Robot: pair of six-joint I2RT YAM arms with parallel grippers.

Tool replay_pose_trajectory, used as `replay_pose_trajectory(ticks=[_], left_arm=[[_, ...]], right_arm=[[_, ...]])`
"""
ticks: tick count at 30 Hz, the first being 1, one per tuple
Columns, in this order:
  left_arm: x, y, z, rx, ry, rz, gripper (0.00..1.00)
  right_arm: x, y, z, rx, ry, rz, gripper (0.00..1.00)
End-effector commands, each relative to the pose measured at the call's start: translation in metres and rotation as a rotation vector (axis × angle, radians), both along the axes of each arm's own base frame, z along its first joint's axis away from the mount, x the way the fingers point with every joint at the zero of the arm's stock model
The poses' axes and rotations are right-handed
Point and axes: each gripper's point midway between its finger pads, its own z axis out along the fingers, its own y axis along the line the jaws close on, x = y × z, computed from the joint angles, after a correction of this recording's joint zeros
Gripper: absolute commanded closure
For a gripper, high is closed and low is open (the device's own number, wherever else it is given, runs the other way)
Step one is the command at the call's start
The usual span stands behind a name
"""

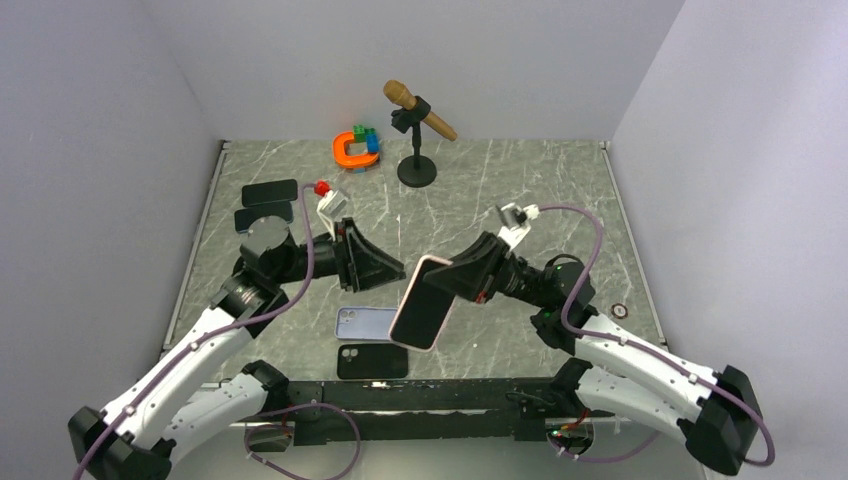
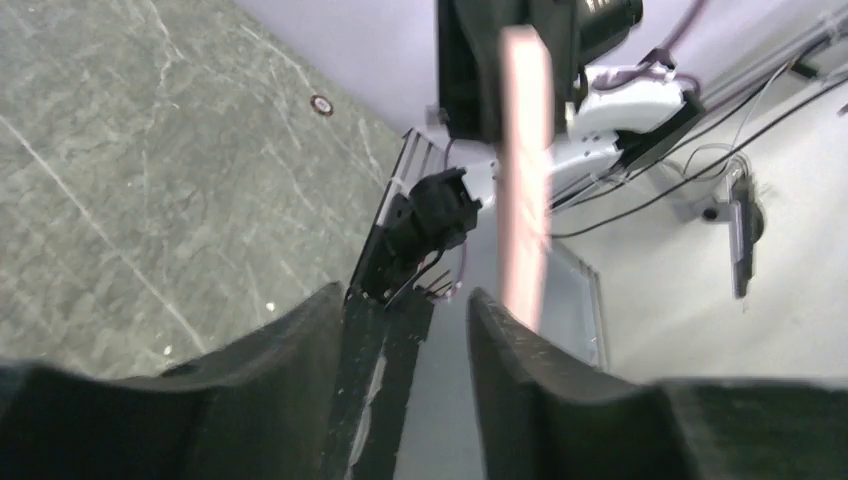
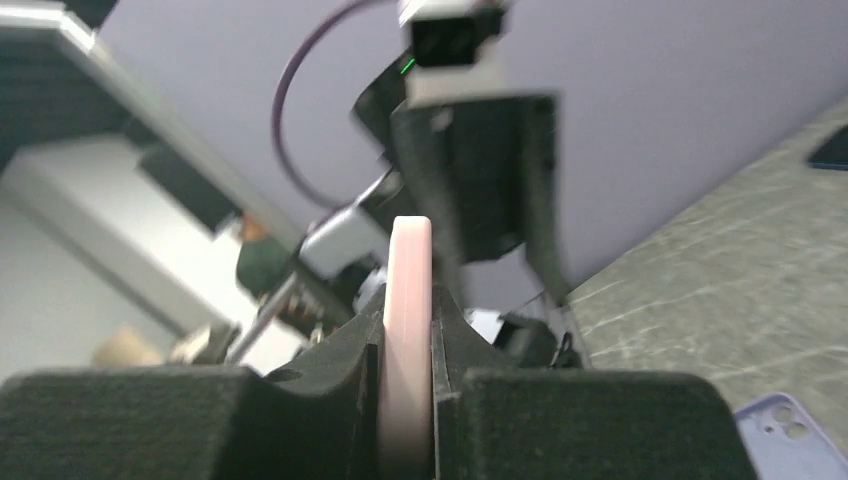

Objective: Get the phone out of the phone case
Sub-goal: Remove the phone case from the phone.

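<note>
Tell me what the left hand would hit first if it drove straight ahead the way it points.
Most likely the pink-cased phone, which the right hand holds edge-on just ahead of the left hand. In the left wrist view the phone sits slightly to one side of the gap, and depth is unclear.
</note>
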Motion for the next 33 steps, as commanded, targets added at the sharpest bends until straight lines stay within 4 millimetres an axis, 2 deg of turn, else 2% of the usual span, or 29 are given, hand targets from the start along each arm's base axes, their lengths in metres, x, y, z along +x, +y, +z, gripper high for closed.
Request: replay_pose_trajectory(ticks=[1, 2, 4, 7, 10, 14, 15, 19, 26, 33], left_arm=[[-0.017, 0.012, -0.028, 0.068, -0.070, -0.028, 0.39], [-0.024, 0.012, -0.027, 0.041, -0.073, -0.054, 0.31], [-0.034, 0.011, -0.022, -0.022, -0.079, -0.095, 0.24], [-0.045, 0.011, -0.015, -0.109, -0.072, -0.148, 0.23], [-0.050, 0.011, -0.008, -0.154, -0.071, -0.179, 0.29], [-0.050, 0.008, -0.002, -0.174, -0.046, -0.206, 0.54], [-0.050, 0.008, -0.001, -0.181, -0.044, -0.211, 0.56], [-0.048, 0.006, 0.005, -0.217, -0.019, -0.220, 0.50], [-0.044, 0.002, 0.011, -0.247, 0.000, -0.231, 0.64], [-0.041, 0.001, -0.002, -0.232, 0.025, -0.223, 0.70]], right_arm=[[0.056, -0.029, 0.001, 0.064, 0.288, -0.161, 1.00], [0.060, -0.031, 0.000, 0.069, 0.309, -0.158, 1.00], [0.066, -0.032, 0.003, 0.082, 0.337, -0.134, 1.00], [0.070, -0.030, 0.008, 0.113, 0.355, -0.085, 1.00], [0.074, -0.028, 0.010, 0.127, 0.384, -0.061, 1.00], [0.074, -0.025, 0.009, 0.135, 0.413, -0.029, 1.00], [0.074, -0.025, 0.008, 0.138, 0.426, -0.019, 1.00], [0.070, -0.028, 0.006, 0.169, 0.443, 0.011, 1.00], [0.065, -0.031, 0.012, 0.202, 0.432, 0.035, 1.00], [0.062, -0.035, 0.019, 0.248, 0.435, 0.064, 1.00]])
